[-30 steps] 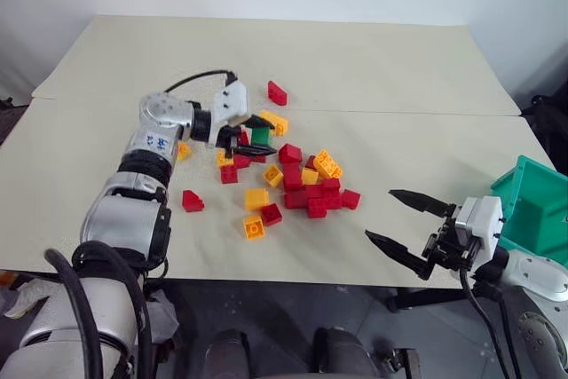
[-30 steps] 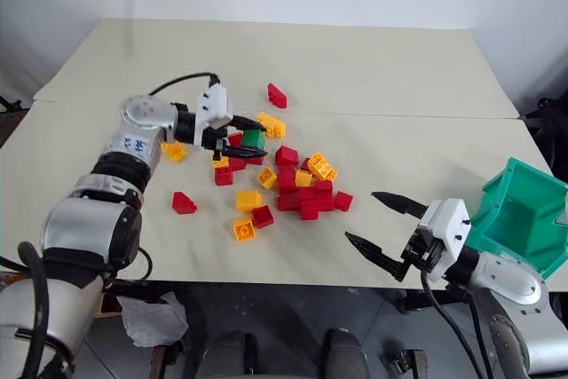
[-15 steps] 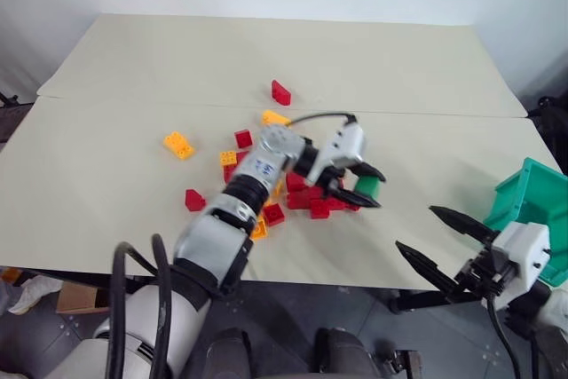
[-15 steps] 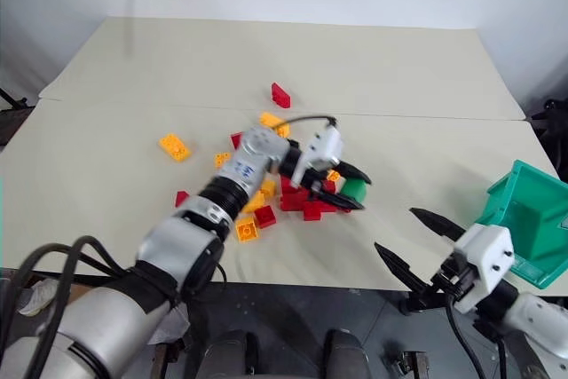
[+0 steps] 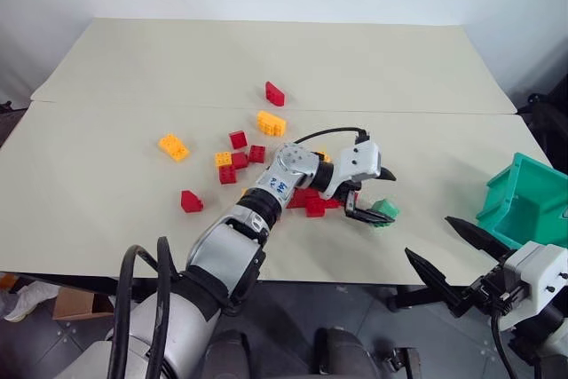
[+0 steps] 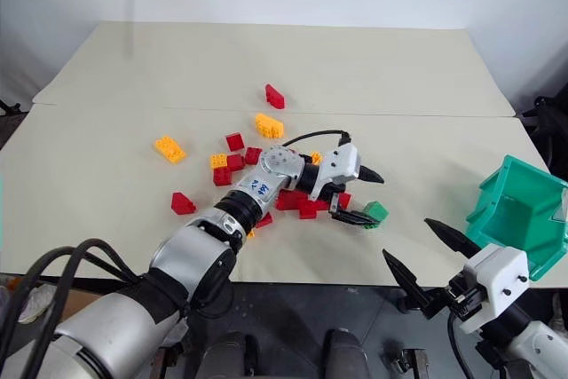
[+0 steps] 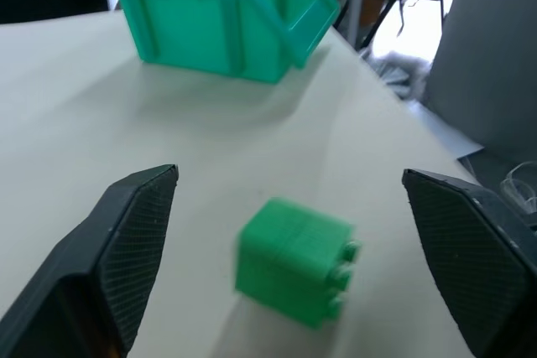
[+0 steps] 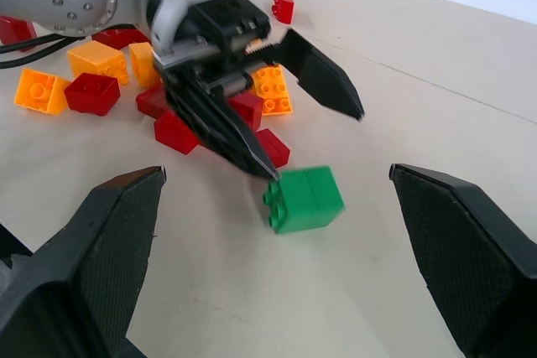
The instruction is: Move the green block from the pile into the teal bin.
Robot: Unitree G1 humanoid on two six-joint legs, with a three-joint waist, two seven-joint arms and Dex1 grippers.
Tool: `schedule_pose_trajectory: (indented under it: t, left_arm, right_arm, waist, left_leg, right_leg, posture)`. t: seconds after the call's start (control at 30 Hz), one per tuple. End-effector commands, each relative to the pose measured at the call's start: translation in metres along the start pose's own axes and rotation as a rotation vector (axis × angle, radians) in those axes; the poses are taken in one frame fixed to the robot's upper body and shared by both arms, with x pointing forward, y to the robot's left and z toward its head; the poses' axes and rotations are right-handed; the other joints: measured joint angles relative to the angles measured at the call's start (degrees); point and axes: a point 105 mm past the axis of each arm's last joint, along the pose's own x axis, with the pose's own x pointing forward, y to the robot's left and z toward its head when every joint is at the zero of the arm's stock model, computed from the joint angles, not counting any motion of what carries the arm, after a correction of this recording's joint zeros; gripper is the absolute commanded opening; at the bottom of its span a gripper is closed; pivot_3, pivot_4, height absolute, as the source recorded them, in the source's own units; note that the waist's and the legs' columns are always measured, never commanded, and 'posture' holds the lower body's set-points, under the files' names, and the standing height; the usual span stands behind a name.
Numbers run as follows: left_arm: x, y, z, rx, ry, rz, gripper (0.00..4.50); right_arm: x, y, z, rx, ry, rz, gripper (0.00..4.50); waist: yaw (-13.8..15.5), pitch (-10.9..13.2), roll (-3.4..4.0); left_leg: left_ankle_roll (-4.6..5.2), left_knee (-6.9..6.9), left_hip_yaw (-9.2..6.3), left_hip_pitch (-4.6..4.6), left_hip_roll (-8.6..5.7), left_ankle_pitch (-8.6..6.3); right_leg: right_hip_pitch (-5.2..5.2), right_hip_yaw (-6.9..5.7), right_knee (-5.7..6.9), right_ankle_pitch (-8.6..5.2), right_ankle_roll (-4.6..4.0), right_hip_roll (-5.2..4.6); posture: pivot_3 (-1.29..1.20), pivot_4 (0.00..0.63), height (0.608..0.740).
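The green block (image 5: 383,211) lies on the table just right of the pile (image 5: 310,205) of red and yellow-orange bricks, with nothing gripping it. My left gripper (image 5: 383,197) stands open around it, one fingertip (image 8: 252,157) close beside the block (image 8: 304,199). In the left wrist view the block (image 7: 294,262) rests between the spread fingers with gaps on both sides. The teal bin (image 5: 524,206) stands at the table's right edge, beyond the block (image 7: 222,14). My right gripper (image 5: 428,237) is open and empty, off the table's near edge, pointing at the block.
Loose bricks lie left of the pile: a yellow-orange one (image 5: 174,146), a red one (image 5: 191,201), another yellow-orange one (image 5: 271,122) and a red one (image 5: 276,93) farther back. The table's (image 5: 266,51) far half is bare but for that last red one. My left arm lies across the pile.
My left gripper carried the green block from the pile to the right, then opened, and the block now lies free on the table. My right gripper drew back towards the near edge.
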Motion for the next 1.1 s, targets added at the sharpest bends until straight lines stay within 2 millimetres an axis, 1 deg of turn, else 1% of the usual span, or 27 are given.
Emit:
schedule_pose_trajectory:
  t: [0.03,0.07,0.13,0.17,0.2,0.27,0.3,0.33,0.37,0.43,0.47,0.53,0.6,0.73,0.87,1.03,1.1]
  left_arm:
    - [-0.024,0.013,0.032,0.070,-0.122,0.026,4.48]
    - [-0.042,0.013,0.034,0.076,-0.160,0.023,4.48]
    - [-0.072,0.007,0.038,0.114,-0.229,-0.005,4.48]
    - [-0.089,0.005,0.036,0.127,-0.233,0.005,4.48]
    - [-0.107,0.005,0.033,0.141,-0.230,0.047,4.48]
    - [-0.130,0.004,0.029,0.141,-0.228,0.106,4.48]
    - [-0.154,0.002,0.023,0.137,-0.206,0.177,4.48]
    - [-0.169,0.000,0.019,0.134,-0.187,0.223,4.48]
    - [-0.179,-0.003,0.016,0.132,-0.174,0.253,4.48]
    - [-0.201,-0.016,0.004,0.122,-0.110,0.300,4.48]
    - [-0.220,-0.025,-0.003,0.107,-0.078,0.360,4.48]
    - [-0.241,-0.041,-0.008,0.078,-0.047,0.432,4.48]
    - [-0.248,-0.057,-0.010,0.051,-0.041,0.470,4.48]
    - [-0.246,-0.086,-0.015,-0.010,-0.025,0.496,4.48]
    - [-0.244,-0.114,-0.026,-0.085,0.006,0.522,4.48]
    - [-0.235,-0.125,-0.028,-0.122,0.007,0.536,4.48]
    - [-0.231,-0.128,-0.027,-0.130,0.001,0.535,4.48]
  right_arm:
    - [-0.003,-0.008,0.008,-0.041,-0.011,0.004,4.50]
    - [-0.005,-0.011,0.007,-0.029,-0.004,0.011,4.50]
    - [-0.007,-0.016,0.007,-0.023,0.010,0.022,4.50]
    - [-0.009,-0.015,0.005,-0.003,0.029,0.052,4.50]
    - [-0.011,-0.016,0.002,-0.011,0.053,0.076,4.50]
    - [-0.014,-0.018,-0.002,-0.011,0.080,0.106,4.50]
    - [-0.013,-0.022,-0.006,-0.014,0.094,0.120,4.50]
    - [-0.013,-0.025,-0.008,-0.014,0.103,0.131,4.50]
    - [-0.012,-0.027,-0.009,-0.014,0.108,0.138,4.50]
    - [-0.008,-0.032,-0.012,-0.014,0.117,0.166,4.50]
    - [0.000,-0.030,-0.015,-0.017,0.139,0.218,4.50]
    - [0.011,-0.031,-0.020,-0.014,0.182,0.280,4.50]
    - [0.026,-0.035,-0.022,-0.004,0.210,0.295,4.50]
    - [0.055,-0.042,-0.025,-0.005,0.271,0.329,4.50]
    - [0.083,-0.045,-0.036,0.006,0.362,0.359,4.50]
    - [0.108,-0.049,-0.046,-0.018,0.410,0.350,4.50]
    - [0.116,-0.047,-0.045,-0.018,0.401,0.358,4.50]
  waist:
    - [0.0,0.0,0.00]
    - [-0.2,0.0,0.00]
    - [-0.5,0.0,0.02]
    - [-0.5,0.0,0.03]
    - [-0.5,0.0,0.09]
    - [-0.4,0.0,0.11]
    - [-0.2,-0.1,0.12]
    - [-0.3,0.0,0.11]
    - [-0.3,0.0,0.10]
    - [-0.3,0.0,0.08]
    - [-0.3,0.0,0.08]
    - [-0.6,0.0,0.09]
    - [-0.5,0.0,0.07]
    - [-0.1,0.0,0.09]
    - [-0.4,0.0,0.08]
    - [-0.3,0.0,0.09]
    - [-0.4,0.0,0.09]
  left_leg:
    - [0.00,0.01,0.00,0.00,0.00,0.00]
    - [0.00,0.01,0.00,0.00,0.00,0.00]
    - [0.00,0.01,0.00,0.02,0.00,0.00]
    - [0.00,-0.01,0.00,0.06,0.01,0.00]
    - [0.00,-0.03,-0.01,0.12,0.00,0.00]
    - [0.00,-0.06,-0.01,0.19,0.00,0.00]
    - [0.00,-0.05,-0.03,0.18,0.00,0.00]
    - [0.00,-0.03,-0.03,0.18,0.00,0.00]
    - [0.00,-0.01,-0.02,0.17,0.00,0.00]
    - [0.00,0.01,-0.02,0.13,0.00,0.00]
    - [0.00,0.01,-0.02,0.14,0.00,0.00]
    - [0.00,0.03,0.01,0.15,0.00,0.00]
    - [0.00,0.04,-0.02,0.17,0.02,0.00]
    - [0.00,0.15,0.00,0.19,0.03,0.00]
    - [-0.01,0.13,0.02,0.17,0.03,0.00]
    - [-0.01,0.10,0.03,0.16,0.03,0.00]
    - [-0.01,0.10,0.03,0.14,0.03,0.00]
  right_leg:
    - [0.00,0.00,0.00,0.00,0.00,0.00]
    - [0.01,0.00,-0.01,0.00,0.00,0.00]
    - [-0.03,0.01,0.12,0.00,0.00,0.00]
    - [-0.03,0.01,0.17,0.00,0.00,0.02]
    - [-0.03,0.02,0.23,0.00,0.00,0.02]
    - [-0.01,0.06,0.25,0.00,0.00,0.03]
    - [0.00,0.06,0.24,0.00,0.00,0.03]
    - [0.03,0.06,0.24,0.00,0.00,0.02]
    - [0.04,0.07,0.22,0.00,0.00,0.02]
    - [0.03,0.07,0.23,0.00,0.00,0.02]
    - [0.04,0.07,0.23,0.00,0.00,0.02]
    - [0.03,0.11,0.33,0.00,0.00,0.02]
    - [0.00,0.12,0.38,0.00,0.01,0.02]
    - [0.00,0.16,0.46,0.00,0.01,0.00]
    - [-0.03,0.17,0.43,0.00,0.00,0.00]
    - [-0.07,0.17,0.43,0.00,0.00,0.00]
    - [-0.07,0.17,0.40,0.01,0.00,0.00]
  posture:
    - [0.00,0.150,0.740]
    - [0.00,0.150,0.740]
    - [0.00,0.150,0.740]
    - [0.00,0.150,0.740]
    - [0.00,0.150,0.740]
    - [0.00,0.150,0.740]
    - [0.00,0.150,0.740]
    - [0.00,0.150,0.740]
    - [0.00,0.150,0.740]
    - [0.00,0.150,0.740]
    - [0.00,0.150,0.740]
    - [0.00,0.150,0.740]
    - [0.00,0.150,0.740]
    - [0.00,0.150,0.740]
    - [0.00,0.150,0.740]
    - [0.00,0.150,0.740]
    - [0.00,0.150,0.740]
